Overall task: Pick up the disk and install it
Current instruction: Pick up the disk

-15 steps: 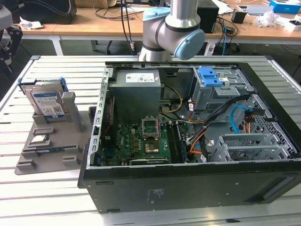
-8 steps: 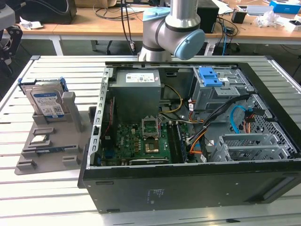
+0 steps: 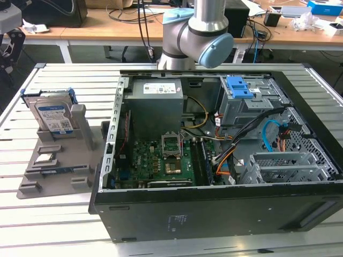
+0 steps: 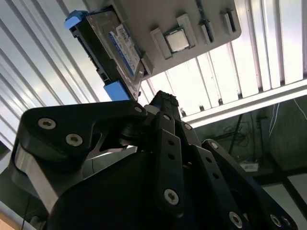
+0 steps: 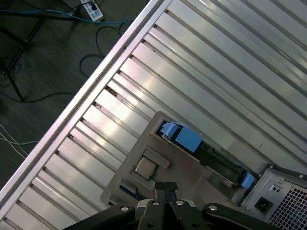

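The disk (image 3: 53, 115), a silver drive with a white-and-blue label in a blue carrier frame, stands on edge in a grey holder (image 3: 53, 174) at the exterior view's left, outside the computer case. The second wrist view has the disk (image 4: 112, 43) beyond the black linkage of my gripper (image 4: 163, 98). In the first wrist view, the disk (image 5: 184, 136) is edge-on, and my gripper (image 5: 166, 188) hangs well above the holder (image 5: 192, 177). Its fingers are shut with nothing between them. There is a clear gap between gripper and disk.
An open black computer case (image 3: 214, 214) lies on the slatted metal table (image 3: 69, 225), with a grey power supply (image 3: 155, 101), motherboard (image 3: 166, 158) and a drive bay with a blue latch (image 3: 239, 87). A processor chip (image 3: 45, 158) rests on the holder. The arm's joint (image 3: 198, 37) is behind the case.
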`<state>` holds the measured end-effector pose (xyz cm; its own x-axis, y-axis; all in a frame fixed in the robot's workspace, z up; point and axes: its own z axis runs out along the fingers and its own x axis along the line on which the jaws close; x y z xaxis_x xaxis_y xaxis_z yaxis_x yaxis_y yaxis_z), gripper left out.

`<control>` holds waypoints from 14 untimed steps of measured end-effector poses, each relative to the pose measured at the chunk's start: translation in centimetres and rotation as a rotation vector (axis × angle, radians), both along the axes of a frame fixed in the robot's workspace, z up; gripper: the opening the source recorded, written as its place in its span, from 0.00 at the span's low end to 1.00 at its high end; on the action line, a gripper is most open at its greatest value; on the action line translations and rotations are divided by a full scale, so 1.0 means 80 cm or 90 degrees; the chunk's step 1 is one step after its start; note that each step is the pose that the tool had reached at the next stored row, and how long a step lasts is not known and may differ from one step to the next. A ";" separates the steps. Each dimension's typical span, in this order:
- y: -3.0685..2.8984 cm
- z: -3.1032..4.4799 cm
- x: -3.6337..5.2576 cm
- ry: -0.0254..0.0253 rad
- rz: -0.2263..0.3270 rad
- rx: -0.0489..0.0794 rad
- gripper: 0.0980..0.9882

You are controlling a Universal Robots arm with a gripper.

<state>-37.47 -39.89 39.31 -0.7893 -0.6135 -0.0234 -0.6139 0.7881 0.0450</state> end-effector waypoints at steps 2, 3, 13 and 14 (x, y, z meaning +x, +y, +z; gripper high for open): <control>0.0000 0.0000 0.000 0.0000 0.011 0.000 0.01; 0.0000 0.0000 0.000 0.0000 0.016 0.000 0.01; 0.0000 0.0000 0.000 0.0000 0.078 0.000 0.01; 0.0000 0.0000 0.000 0.0000 0.086 0.000 0.01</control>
